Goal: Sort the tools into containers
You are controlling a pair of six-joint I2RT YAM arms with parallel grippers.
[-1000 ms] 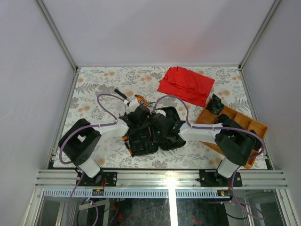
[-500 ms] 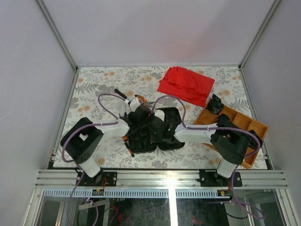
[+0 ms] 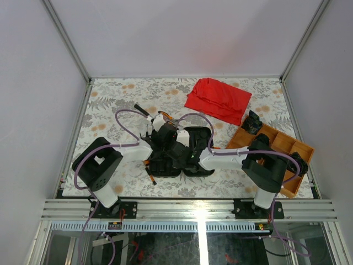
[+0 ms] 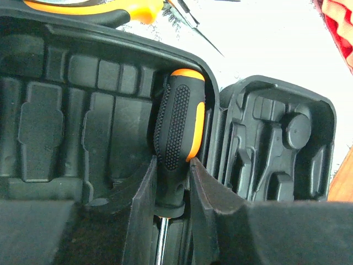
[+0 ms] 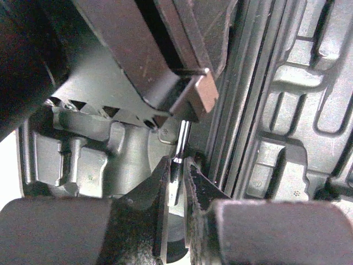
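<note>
Wrist views alone reveal left pincer (image 4: 172,165) clamping the screwdriver handle (image 4: 177,124), right pincer (image 5: 176,164) its shaft (image 5: 182,135).

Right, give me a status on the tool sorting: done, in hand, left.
Done: the case lies open; the slots in view look empty. In hand: the left end effector grips a screwdriver by its handle and the right end effector pinches its shaft, over the case. Left: seat it, then the pliers, black-handled driver and slim screwdriver lying outside the case.
</note>
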